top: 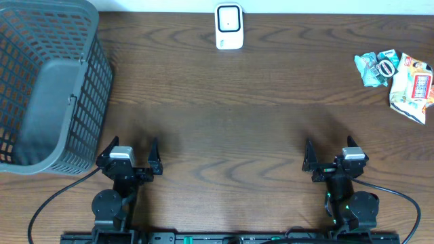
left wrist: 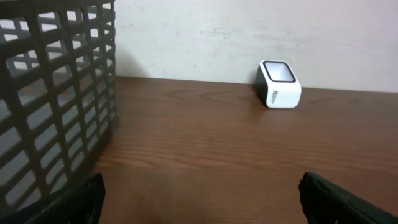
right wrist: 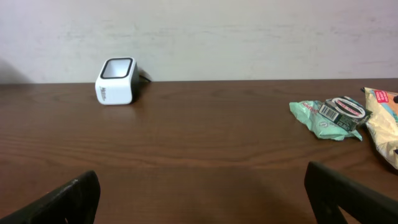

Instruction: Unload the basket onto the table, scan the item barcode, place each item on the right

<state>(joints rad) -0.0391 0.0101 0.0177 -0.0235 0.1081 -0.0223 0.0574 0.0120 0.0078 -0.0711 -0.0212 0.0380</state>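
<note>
both grippers: left gripper (top: 133,150) and right gripper (top: 330,150) spread wide, empty
packets (top: 375,68): ahead and right of right gripper, well apart; right arm nearer
scanner (top: 229,26): ahead-left of right gripper

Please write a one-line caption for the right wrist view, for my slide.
Open right tool faces a white scanner by the wall; green packet and yellow packet lie at right.
</note>
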